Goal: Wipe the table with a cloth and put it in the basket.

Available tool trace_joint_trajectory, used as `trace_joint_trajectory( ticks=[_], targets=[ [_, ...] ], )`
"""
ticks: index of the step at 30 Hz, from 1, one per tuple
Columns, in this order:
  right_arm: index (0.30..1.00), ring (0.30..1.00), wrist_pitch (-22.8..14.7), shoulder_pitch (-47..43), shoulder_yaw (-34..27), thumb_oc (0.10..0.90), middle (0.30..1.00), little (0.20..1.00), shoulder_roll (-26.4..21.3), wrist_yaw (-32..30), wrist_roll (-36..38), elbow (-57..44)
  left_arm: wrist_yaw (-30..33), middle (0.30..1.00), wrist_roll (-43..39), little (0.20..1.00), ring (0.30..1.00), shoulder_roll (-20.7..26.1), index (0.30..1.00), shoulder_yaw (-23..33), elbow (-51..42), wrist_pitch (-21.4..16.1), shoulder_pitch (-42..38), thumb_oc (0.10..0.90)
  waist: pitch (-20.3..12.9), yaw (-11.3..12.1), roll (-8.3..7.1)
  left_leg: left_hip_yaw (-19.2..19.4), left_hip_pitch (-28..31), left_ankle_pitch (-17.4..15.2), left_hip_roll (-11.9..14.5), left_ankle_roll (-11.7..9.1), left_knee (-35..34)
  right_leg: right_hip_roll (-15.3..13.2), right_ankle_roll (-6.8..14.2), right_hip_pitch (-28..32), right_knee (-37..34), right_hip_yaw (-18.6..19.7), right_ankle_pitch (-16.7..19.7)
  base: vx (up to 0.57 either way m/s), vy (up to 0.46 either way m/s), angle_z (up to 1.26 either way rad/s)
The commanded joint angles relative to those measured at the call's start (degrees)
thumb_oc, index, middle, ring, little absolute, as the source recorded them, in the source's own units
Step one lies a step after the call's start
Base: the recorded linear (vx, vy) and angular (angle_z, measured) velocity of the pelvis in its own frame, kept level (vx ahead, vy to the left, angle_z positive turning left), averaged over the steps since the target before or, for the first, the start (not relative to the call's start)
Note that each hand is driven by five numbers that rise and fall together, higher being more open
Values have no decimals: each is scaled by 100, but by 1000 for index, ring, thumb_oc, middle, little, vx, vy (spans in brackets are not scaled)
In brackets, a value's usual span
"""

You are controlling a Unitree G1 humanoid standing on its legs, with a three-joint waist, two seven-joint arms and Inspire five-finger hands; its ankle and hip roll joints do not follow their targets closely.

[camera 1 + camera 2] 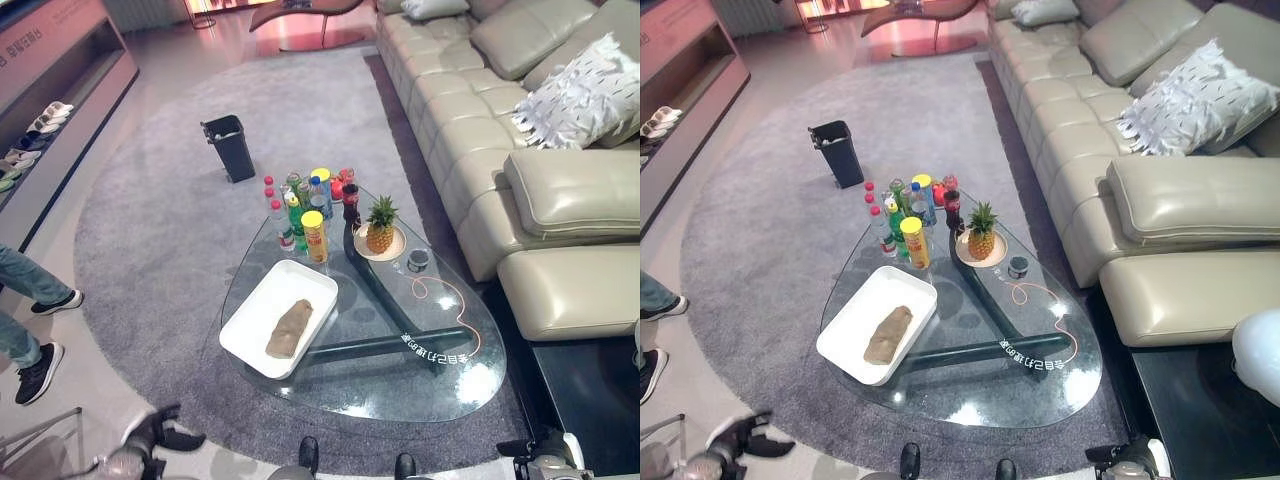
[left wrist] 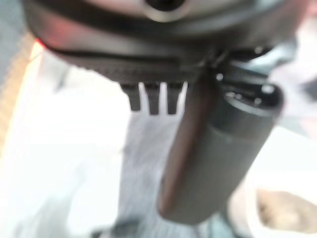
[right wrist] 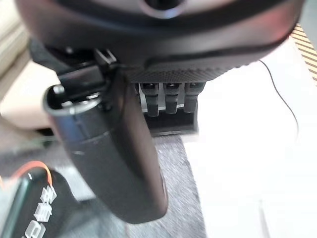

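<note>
Brown folded cloth (image 1: pixel 290 328) lies in the white rectangular basket (image 1: pixel 246 318) at the glass table's (image 1: pixel 440 385) 9 o'clock; task seemingly finished; both hands, left (image 1: pixel 150 432) and right (image 1: pixel 1118 458), are moving above table height, open, holding nothing.

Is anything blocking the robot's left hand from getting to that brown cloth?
Nothing visible does. The cloth lies loose in the white tray at the glass table's near left edge, and the left hand is raised above table height beside that edge. The bottles stand farther back.
</note>
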Motion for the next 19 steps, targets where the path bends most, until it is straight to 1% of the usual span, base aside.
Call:
trace_joint_trajectory(
  ticks=[1,2,5,6,7,12,14,19],
  targets=[
    [900,900,261,75,102,800,900,900,-82,331,-261,289,-258,900,34,900,900,186,900,276,330,-19,-430,800,-60,13,-167,132,265,-113,-118,-32,-1,-127,216,-138,49,32,417,62,-12,0],
    [900,900,282,112,116,800,900,900,-36,515,-396,354,-319,900,38,900,900,69,900,189,374,80,-418,800,-87,-3,-185,159,326,-151,-103,-17,-1,-120,215,-85,57,25,385,50,-13,-2],
    [900,900,324,116,120,800,900,900,-22,582,-426,373,-351,900,47,900,900,34,900,154,393,127,-418,800,-96,-4,-193,159,343,-163,-101,-11,-1,-118,214,-69,55,19,378,16,-9,-8],
    [900,900,439,122,166,800,900,900,36,765,-457,416,-391,900,93,900,900,-127,900,45,446,169,-406,800,-116,-8,-215,149,379,-186,-96,0,-1,-105,209,-32,63,16,362,16,-22,-12],
    [900,900,441,134,180,800,900,900,74,828,-538,440,-375,900,140,900,900,-205,900,-17,451,216,-403,800,-133,-7,-225,137,397,-198,-98,10,-1,-104,207,-10,65,15,353,17,-25,-5],
    [900,900,526,132,295,800,900,900,185,958,-660,437,-306,900,329,900,900,-437,900,-233,483,366,-410,800,-157,-5,-259,148,463,-233,-82,11,-1,-115,214,59,72,-7,334,1,-7,-1],
    [900,900,575,147,377,800,900,900,249,1031,-764,408,-303,900,433,900,900,-525,900,-315,512,510,-412,800,-165,-15,-269,160,497,-264,-72,14,-1,-122,216,93,65,-23,323,0,0,0],
    [900,900,662,132,530,800,900,900,369,1099,-940,391,-337,900,545,900,900,-632,900,-441,563,609,-416,800,-179,-30,-271,173,520,-285,-40,7,-1,-136,219,139,38,-28,325,0,0,0]
  ],
)
